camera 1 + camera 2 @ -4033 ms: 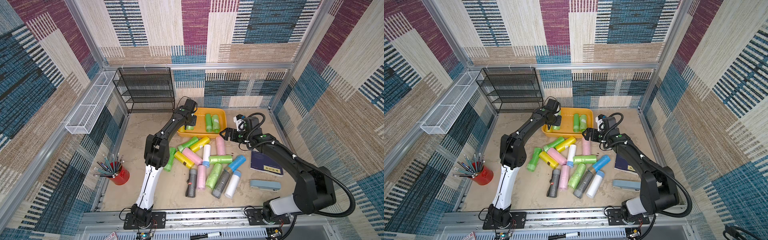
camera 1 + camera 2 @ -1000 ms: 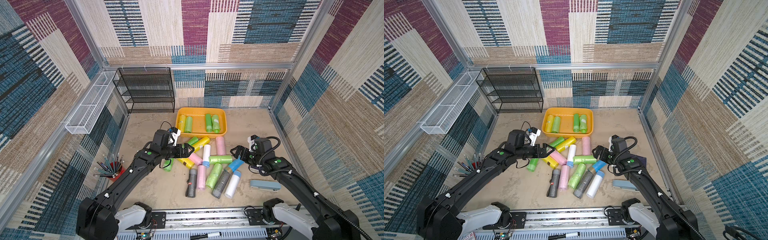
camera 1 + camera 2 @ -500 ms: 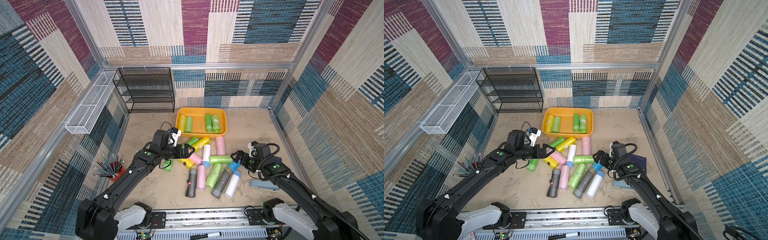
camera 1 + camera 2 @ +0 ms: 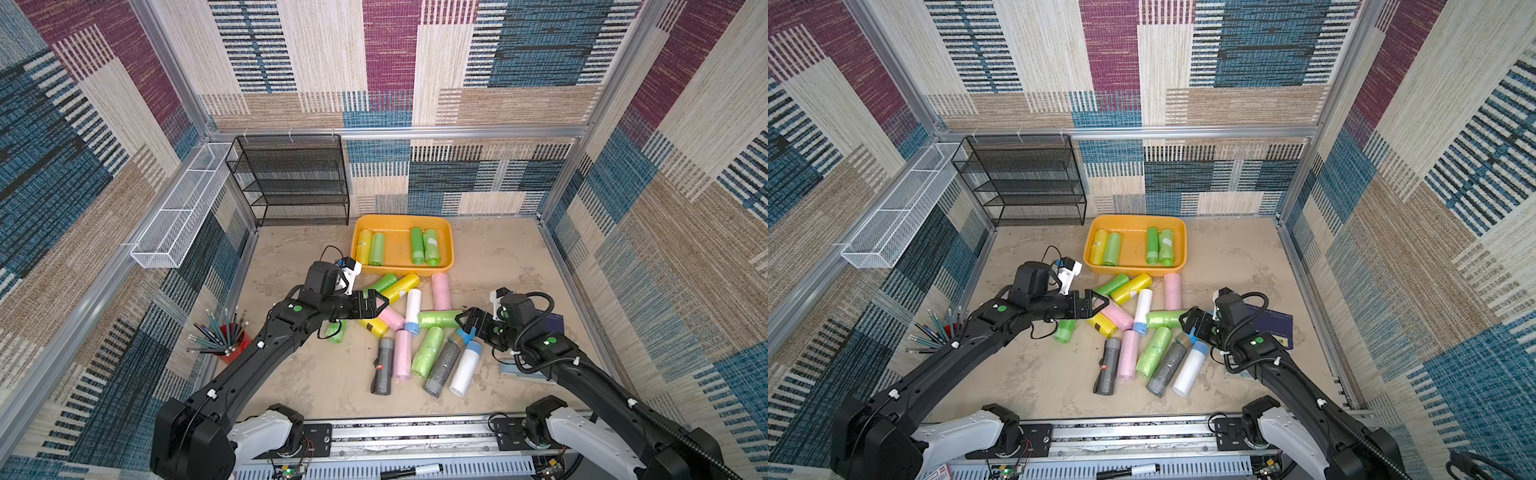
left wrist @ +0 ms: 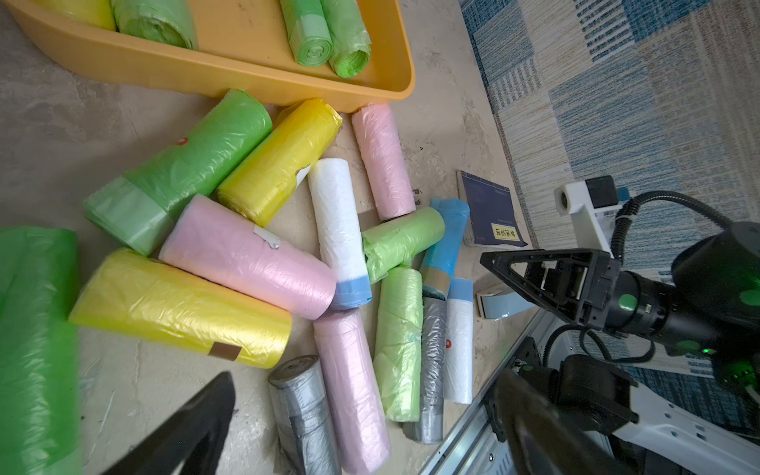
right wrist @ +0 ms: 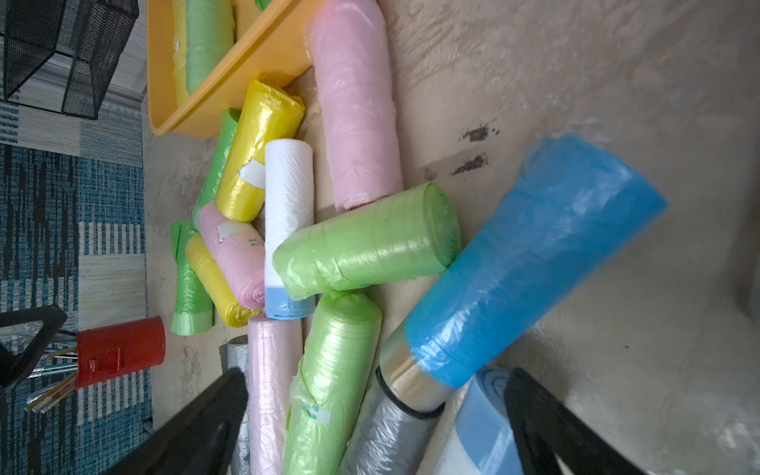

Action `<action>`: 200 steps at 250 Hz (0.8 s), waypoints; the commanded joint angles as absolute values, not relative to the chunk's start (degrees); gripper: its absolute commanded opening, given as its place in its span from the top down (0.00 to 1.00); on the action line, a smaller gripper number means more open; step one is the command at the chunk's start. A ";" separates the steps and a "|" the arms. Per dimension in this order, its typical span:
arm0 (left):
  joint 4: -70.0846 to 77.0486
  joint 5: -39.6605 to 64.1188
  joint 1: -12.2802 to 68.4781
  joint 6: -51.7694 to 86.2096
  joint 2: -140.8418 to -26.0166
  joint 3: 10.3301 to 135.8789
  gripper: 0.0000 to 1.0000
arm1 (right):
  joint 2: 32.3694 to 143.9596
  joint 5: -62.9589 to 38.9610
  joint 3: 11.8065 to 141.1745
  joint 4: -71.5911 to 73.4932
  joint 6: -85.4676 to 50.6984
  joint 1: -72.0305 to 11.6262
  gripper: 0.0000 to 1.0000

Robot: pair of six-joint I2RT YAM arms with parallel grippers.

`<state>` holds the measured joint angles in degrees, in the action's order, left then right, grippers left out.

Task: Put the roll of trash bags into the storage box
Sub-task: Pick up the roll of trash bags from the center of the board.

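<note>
**Orange storage box [image 4: 400, 254] holds four rolls; both grippers empty**

Set on the floor [image 4: 324, 374] beside the black rack [image 4: 291, 183], the box carries one yellow roll [image 4: 364, 247] and three green ones. A loose pile of rolls [image 4: 428, 351] lies just in front of it. The left gripper [image 4: 380, 304] hangs spread wide over a pink roll [image 4: 390, 318] at the pile's left edge, gripping nothing. The right gripper [image 4: 463, 324], equally wide and empty, hangs over a blue roll [image 6: 534, 263] on the pile's right side.
</note>
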<state>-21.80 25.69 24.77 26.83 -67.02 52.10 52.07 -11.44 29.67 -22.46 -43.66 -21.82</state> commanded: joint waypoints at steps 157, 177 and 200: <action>-22.88 24.81 24.77 25.72 -67.62 52.13 0.01 | 50.12 -5.92 28.95 -31.60 -48.74 -27.57 0.03; -22.64 24.59 24.74 25.83 -67.59 52.05 0.01 | 48.96 -5.80 28.58 -32.76 -49.64 -28.15 0.04; -22.74 24.61 24.72 25.68 -67.54 52.12 0.00 | 48.22 -6.20 27.98 -34.07 -50.83 -28.56 0.07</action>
